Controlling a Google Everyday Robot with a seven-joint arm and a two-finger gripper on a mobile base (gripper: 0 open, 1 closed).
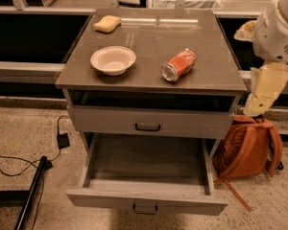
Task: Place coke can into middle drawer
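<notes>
The coke can (178, 64) lies on its side on the grey cabinet top (216, 75), right of centre, its silver end facing front left. The middle drawer (146, 199) is the lower front. It is pulled open, and its inside shows nothing in it. The drawer above it (149, 121) is closed. My gripper (265, 90) hangs off the cabinet's right edge, well above the level of the cabinet top. It is to the right of the can and apart from it, and it holds nothing that I can see.
A white bowl (113, 59) sits on the cabinet top left of the can. A yellow sponge (107, 23) lies at the back left. An orange backpack (247, 147) leans on the floor right of the cabinet. Cables and a black pole (31, 193) lie on the left floor.
</notes>
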